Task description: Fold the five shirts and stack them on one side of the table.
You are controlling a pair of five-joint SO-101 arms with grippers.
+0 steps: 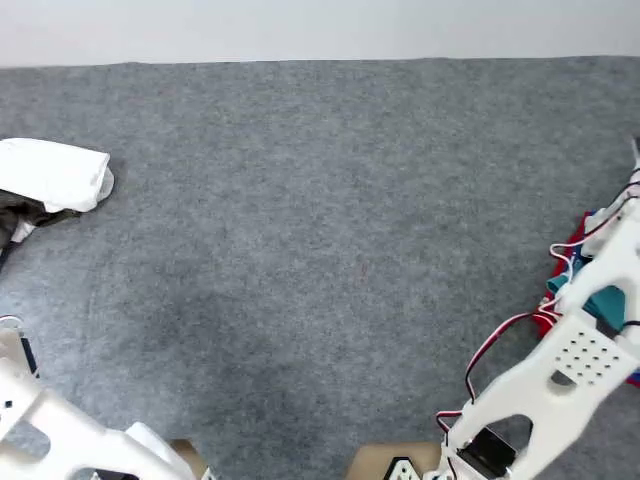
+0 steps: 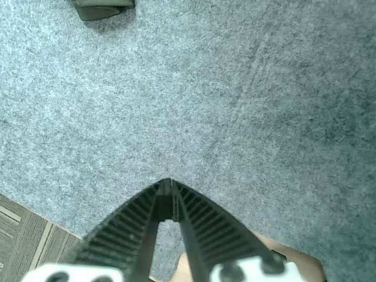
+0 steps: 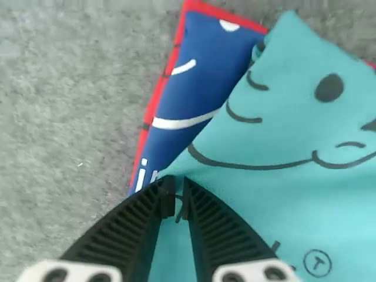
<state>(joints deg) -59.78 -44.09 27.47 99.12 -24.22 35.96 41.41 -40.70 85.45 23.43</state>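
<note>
Shirts are seen in two places on the grey felt table (image 1: 320, 230). At one side edge a folded white shirt (image 1: 55, 172) lies on top of a dark garment (image 1: 25, 215), which sticks out from beneath it. At the opposite side edge a pile is seen under the right arm (image 1: 560, 380). In that pile a teal shirt (image 3: 282, 176) printed with a drawn face lies uppermost. It rests on a blue shirt (image 3: 200, 88), and a red layer (image 3: 154, 117) shows as a thin border along the blue one.

The right gripper (image 3: 174, 191) is held at the near edge of the teal shirt, with its black ribbed jaws drawn together so that the tips all but meet. Whether any cloth is caught between them cannot be told.

The left gripper (image 2: 169, 191) is positioned over bare felt near the table's front edge. Its jaws are closed tip to tip and nothing is held in them. The dark garment is seen well apart from it across the felt. The left arm (image 1: 60, 430) is seen at the near corner in the high view.
</note>
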